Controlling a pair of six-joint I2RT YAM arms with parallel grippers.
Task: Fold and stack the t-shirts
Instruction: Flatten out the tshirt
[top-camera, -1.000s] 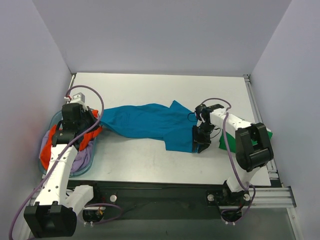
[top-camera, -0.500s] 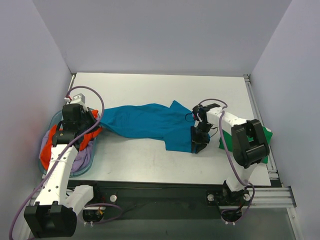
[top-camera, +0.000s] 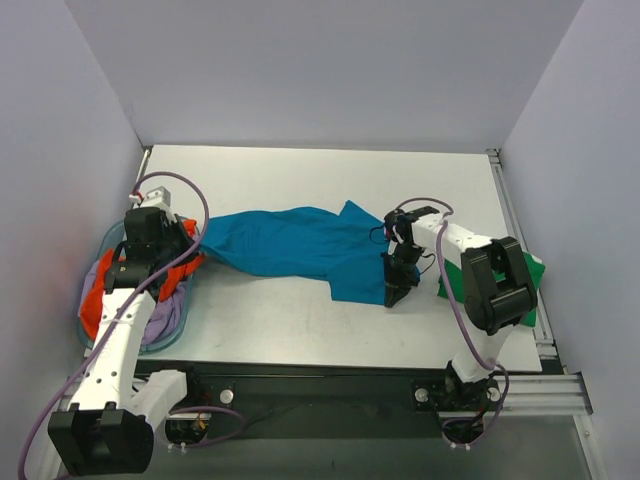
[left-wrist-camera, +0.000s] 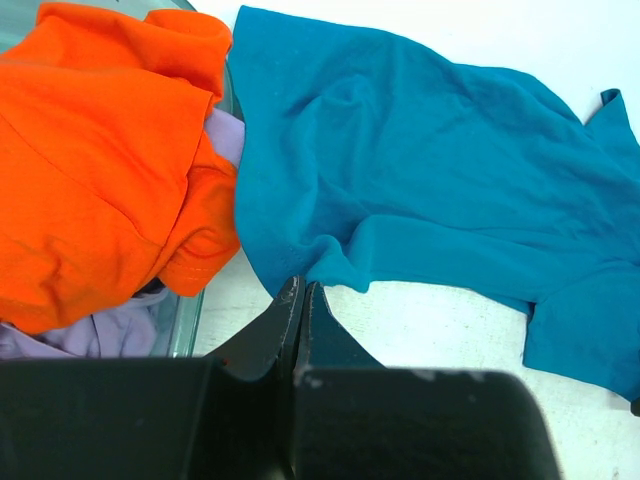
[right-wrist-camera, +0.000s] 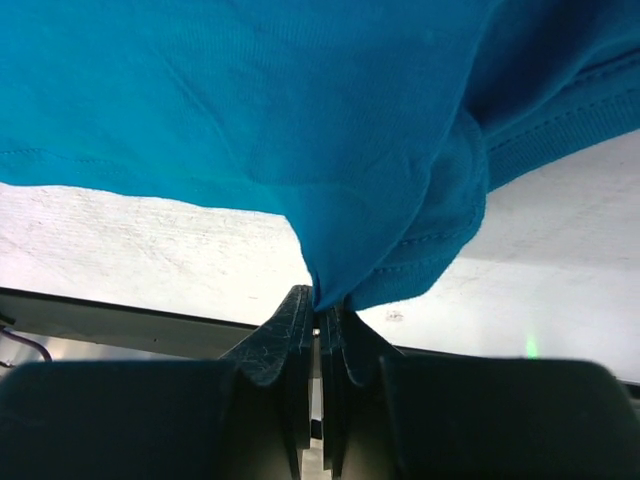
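A teal t-shirt (top-camera: 290, 245) lies crumpled and stretched across the table's middle. My left gripper (top-camera: 193, 243) is at its left end beside the basket. In the left wrist view the jaws (left-wrist-camera: 301, 290) are shut, pinching the teal shirt's (left-wrist-camera: 420, 180) near edge. My right gripper (top-camera: 393, 290) is at the shirt's right end. In the right wrist view it (right-wrist-camera: 320, 302) is shut on a bunched hem of the teal shirt (right-wrist-camera: 300, 120), lifted just above the table. A folded green t-shirt (top-camera: 537, 268) lies at the right, mostly hidden by the right arm.
A clear basket (top-camera: 110, 235) at the left edge holds an orange t-shirt (top-camera: 95, 295) and a purple t-shirt (top-camera: 165, 315). Both also show in the left wrist view, orange (left-wrist-camera: 90, 160) over purple (left-wrist-camera: 90, 335). White walls enclose the table on three sides.
My right gripper has shifted slightly toward the near edge and left with the teal hem, and its elbow has swung in. The left arm has not moved.
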